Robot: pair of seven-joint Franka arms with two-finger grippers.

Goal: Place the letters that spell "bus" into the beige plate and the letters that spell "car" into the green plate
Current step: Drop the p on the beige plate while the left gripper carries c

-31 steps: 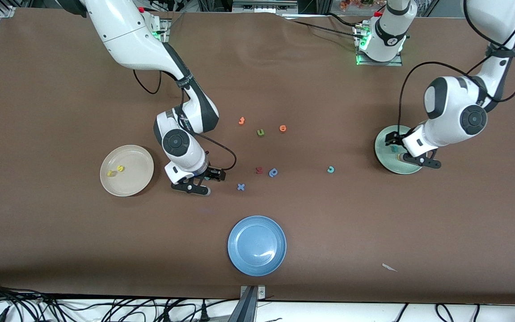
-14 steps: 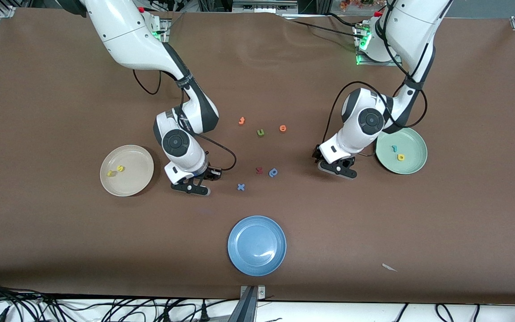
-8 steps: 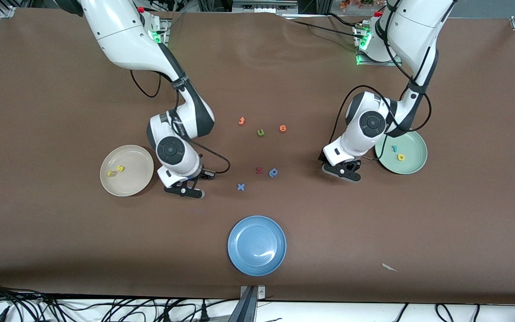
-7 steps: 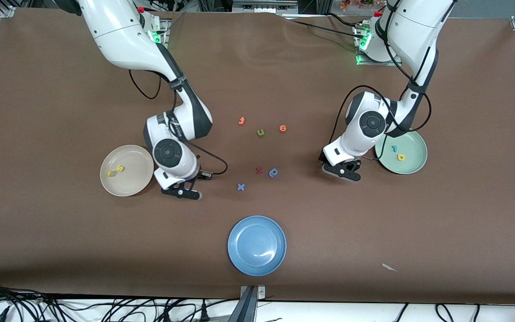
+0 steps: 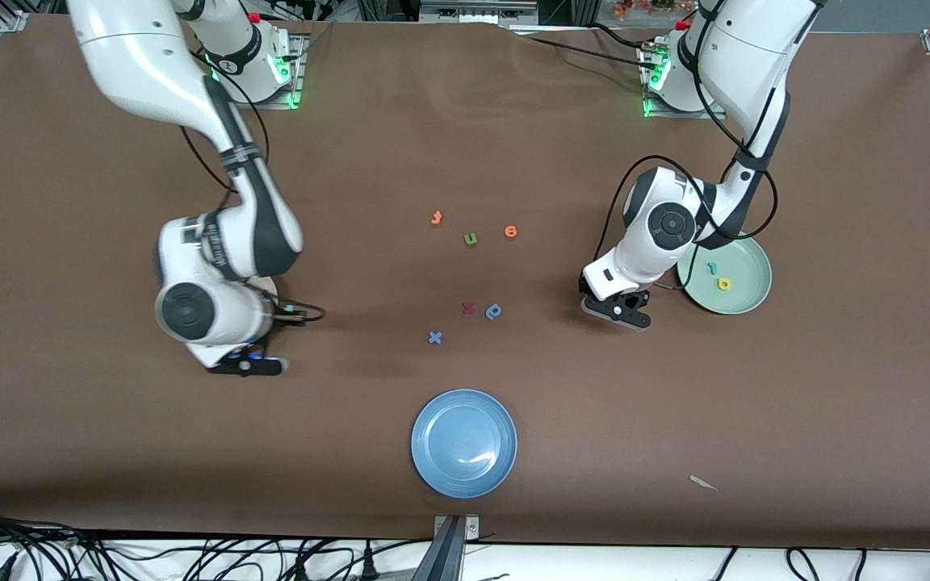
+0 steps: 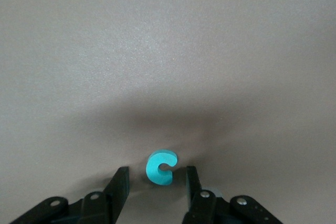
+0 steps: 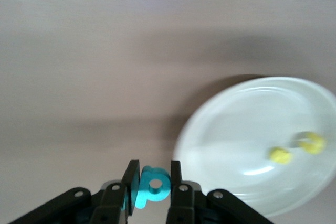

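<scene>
My right gripper (image 7: 154, 169) is shut on the teal "b" (image 7: 152, 187) and hangs over the table at the rim of the beige plate (image 7: 236, 124), where two yellow letters (image 7: 281, 155) lie. In the front view the right gripper (image 5: 243, 365) shows, but its arm hides most of that plate. My left gripper (image 6: 156, 174) is down at the table, open, with the teal "c" (image 6: 161, 167) lying between its fingers, untouched. In the front view the left gripper (image 5: 617, 311) stands beside the green plate (image 5: 747, 297), which holds the teal "r" (image 5: 711, 267) and the yellow "a" (image 5: 724, 283).
Loose letters lie mid-table: two orange ones (image 5: 436, 218) (image 5: 511, 232), a green "u" (image 5: 471, 239), a red one (image 5: 468, 307), a dark blue one (image 5: 494, 311) and a blue "x" (image 5: 434, 337). A blue plate (image 5: 464, 443) sits near the front camera.
The right arm has swung from mid-table to the beige plate with the "b". The left arm left the green plate, came down over the "c", and its fingers have narrowed around it.
</scene>
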